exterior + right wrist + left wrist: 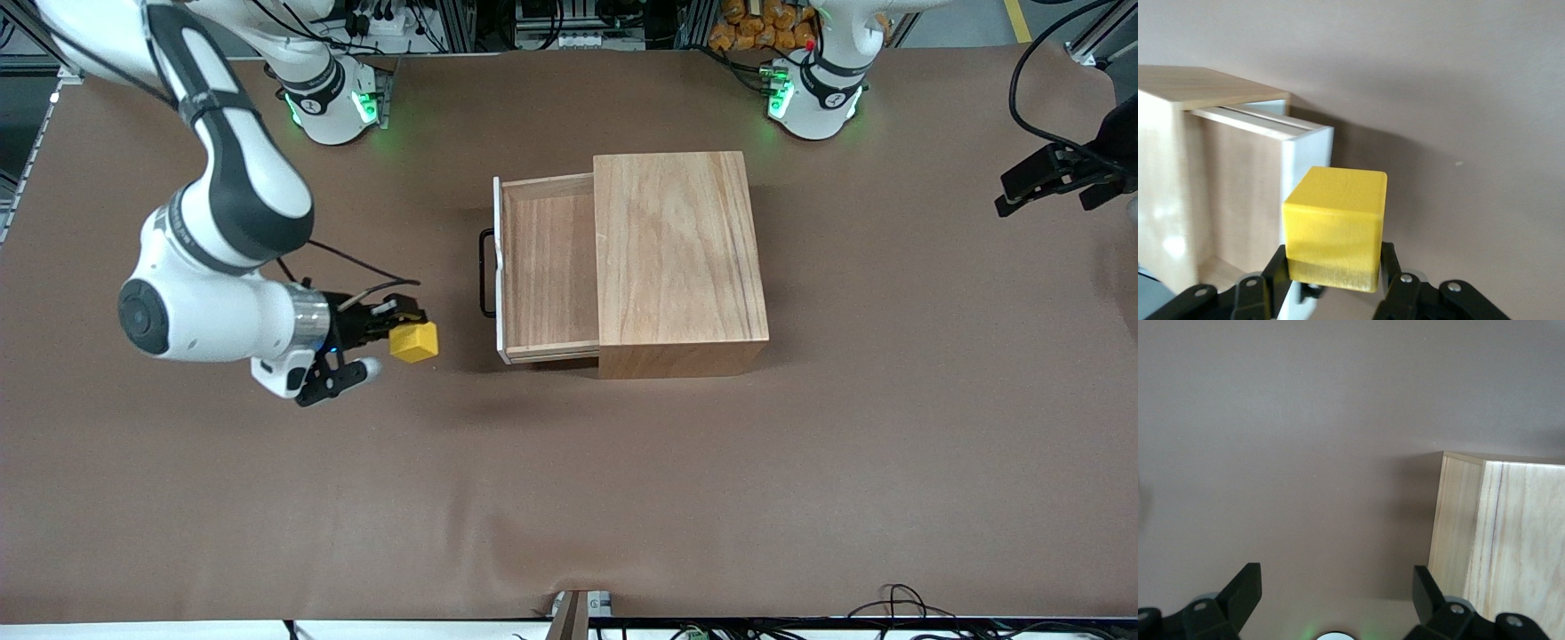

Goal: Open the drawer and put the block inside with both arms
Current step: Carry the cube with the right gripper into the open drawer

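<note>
The drawer [547, 267] stands pulled out of the wooden box [680, 258], its tray empty and its black wire handle [485, 271] facing the right arm's end of the table. My right gripper [404, 336] is shut on the yellow block [416, 343] and holds it over the table in front of the drawer. In the right wrist view the block [1335, 227] sits between the fingers [1278, 273], with the drawer's white front [1308, 173] just past it. My left gripper [1003, 194] is open and empty, waiting over the table at the left arm's end.
The left wrist view shows the box's corner [1498, 540] and bare brown table [1305, 453] between the open fingers [1238, 597]. Cables [889, 600] lie at the table edge nearest the front camera.
</note>
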`<action>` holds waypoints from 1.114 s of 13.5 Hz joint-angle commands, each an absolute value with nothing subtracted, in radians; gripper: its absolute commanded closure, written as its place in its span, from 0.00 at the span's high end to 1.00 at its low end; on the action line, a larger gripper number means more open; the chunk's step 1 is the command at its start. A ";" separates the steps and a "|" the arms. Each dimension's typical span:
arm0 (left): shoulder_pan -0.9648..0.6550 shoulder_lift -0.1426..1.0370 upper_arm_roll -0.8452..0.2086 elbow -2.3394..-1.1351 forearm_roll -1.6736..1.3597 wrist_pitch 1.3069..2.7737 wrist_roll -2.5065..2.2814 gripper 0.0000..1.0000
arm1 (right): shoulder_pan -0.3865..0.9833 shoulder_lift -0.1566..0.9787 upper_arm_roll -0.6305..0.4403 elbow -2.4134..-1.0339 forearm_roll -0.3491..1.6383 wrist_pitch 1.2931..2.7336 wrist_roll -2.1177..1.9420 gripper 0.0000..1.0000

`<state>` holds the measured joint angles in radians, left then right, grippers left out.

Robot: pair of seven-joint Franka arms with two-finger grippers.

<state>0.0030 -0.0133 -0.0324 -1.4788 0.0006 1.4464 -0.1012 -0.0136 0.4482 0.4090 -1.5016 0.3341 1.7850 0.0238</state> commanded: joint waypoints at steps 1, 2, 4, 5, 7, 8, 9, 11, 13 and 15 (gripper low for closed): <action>0.000 -0.040 -0.031 -1.500 0.020 1.462 -0.086 1.00 | 0.075 0.420 0.410 -1.511 0.330 1.787 0.216 0.18; 0.000 -0.041 -0.031 -1.499 0.020 1.462 -0.084 1.00 | 0.107 0.420 0.410 -1.516 0.309 1.802 0.259 0.17; 0.003 -0.048 -0.031 -1.499 0.020 1.444 -0.084 1.00 | 0.175 0.422 0.410 -1.523 0.276 1.813 0.339 0.17; 0.003 -0.048 -0.031 -1.499 0.020 1.443 -0.084 1.00 | 0.208 0.423 0.410 -1.526 0.252 1.830 0.401 0.17; 0.003 -0.049 -0.031 -1.500 0.020 1.440 -0.084 1.00 | 0.264 0.434 0.410 -1.548 0.180 1.903 0.489 0.18; 0.003 -0.049 -0.032 -1.500 0.020 1.439 -0.084 1.00 | 0.290 0.437 0.408 -1.564 0.175 1.934 0.511 0.18; 0.002 -0.055 -0.034 -1.497 0.020 1.430 -0.086 1.00 | 0.304 0.448 0.407 -1.580 0.173 1.957 0.515 0.18; 0.002 -0.061 -0.035 -1.496 0.021 1.428 -0.086 1.00 | 0.319 0.469 0.407 -1.621 0.161 2.012 0.515 0.18; 0.003 -0.063 -0.032 -1.497 0.020 1.428 -0.084 1.00 | 0.365 0.472 0.402 -1.655 0.160 2.060 0.546 0.18; 0.003 -0.067 -0.032 -1.497 0.020 1.427 -0.084 1.00 | 0.371 0.485 0.403 -1.666 0.160 2.083 0.629 0.22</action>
